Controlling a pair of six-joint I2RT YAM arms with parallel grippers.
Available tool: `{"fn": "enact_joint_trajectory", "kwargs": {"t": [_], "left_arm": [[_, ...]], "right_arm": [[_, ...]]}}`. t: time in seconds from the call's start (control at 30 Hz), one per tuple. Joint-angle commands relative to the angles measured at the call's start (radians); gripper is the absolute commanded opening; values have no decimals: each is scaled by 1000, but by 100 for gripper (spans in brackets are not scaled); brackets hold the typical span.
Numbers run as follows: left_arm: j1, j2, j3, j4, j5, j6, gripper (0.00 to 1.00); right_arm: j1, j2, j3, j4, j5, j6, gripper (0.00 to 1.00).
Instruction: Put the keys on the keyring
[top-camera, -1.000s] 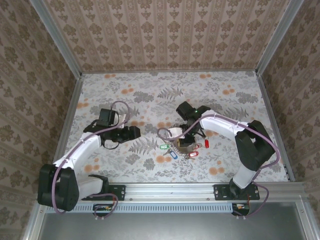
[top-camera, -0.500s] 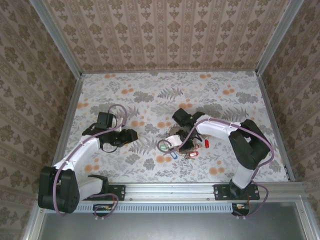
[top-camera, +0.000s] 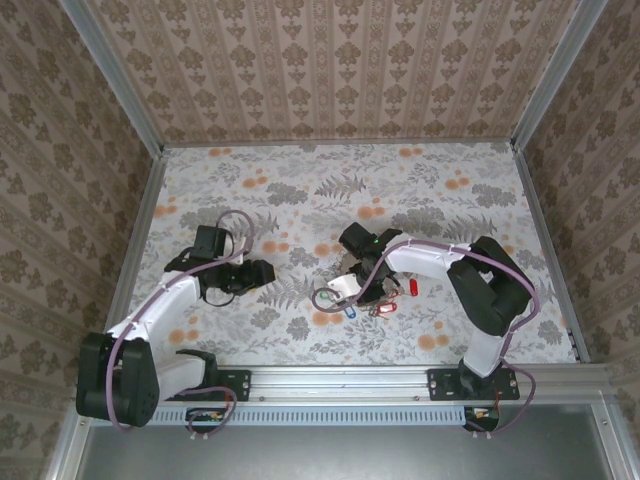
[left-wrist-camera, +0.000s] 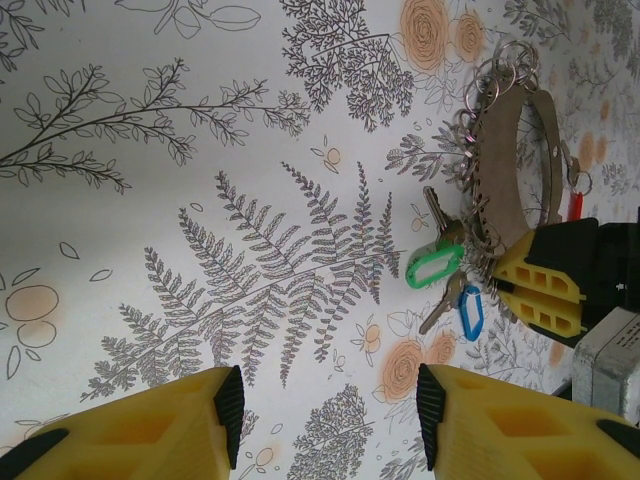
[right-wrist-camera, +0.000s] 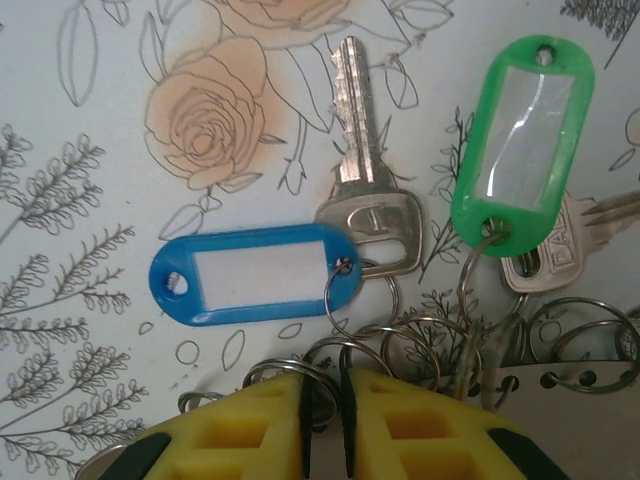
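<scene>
Pincer of left arm (left-wrist-camera: 330, 400) released, empty, over floral-print tabletop (left-wrist-camera: 150, 200). Further right, lying on that surface: thin brownish-grey strap keyring (left-wrist-camera: 515, 150), long axis up-down in left wrist view, edged with small wire rings. Silver keys (right-wrist-camera: 365, 200) just beside: blue-tagged blade pointing up, green-tagged one pointing right in right wrist view. Pincer of right arm (right-wrist-camera: 322, 385) still slightly open around a ring at keyring's edge.

Open table (left-wrist-camera: 150, 200) stretches from the left hand (left-wrist-camera: 328, 415) to the keyring (left-wrist-camera: 510, 150); keys (left-wrist-camera: 435, 265) crowd the keyring's side toward the arm bases, and the right hand (top-camera: 356, 289) and its arm bar the right end
</scene>
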Motion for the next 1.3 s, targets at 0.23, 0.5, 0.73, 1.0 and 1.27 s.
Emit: {"fn": "enact_joint_trajectory", "kwargs": {"t": [0.23, 0.5, 0.73, 1.0, 1.27], "left_arm": [[5, 14, -2, 2, -1, -6, 51], [2, -11, 12, 18, 10, 4, 50], [-115, -49, 55, 154, -25, 140, 50], [-255, -27, -99, 738, -21, 273, 46], [-365, 229, -166, 1162, 84, 555, 44]], "right_arm": [[24, 9, -51, 31, 80, -1, 14], [22, -93, -111, 152, 63, 34, 4], [-27, -206, -206, 364, -65, 168, 0], [-117, -292, -328, 596, -183, 275, 0], [-146, -283, -385, 709, -228, 298, 0]]}}
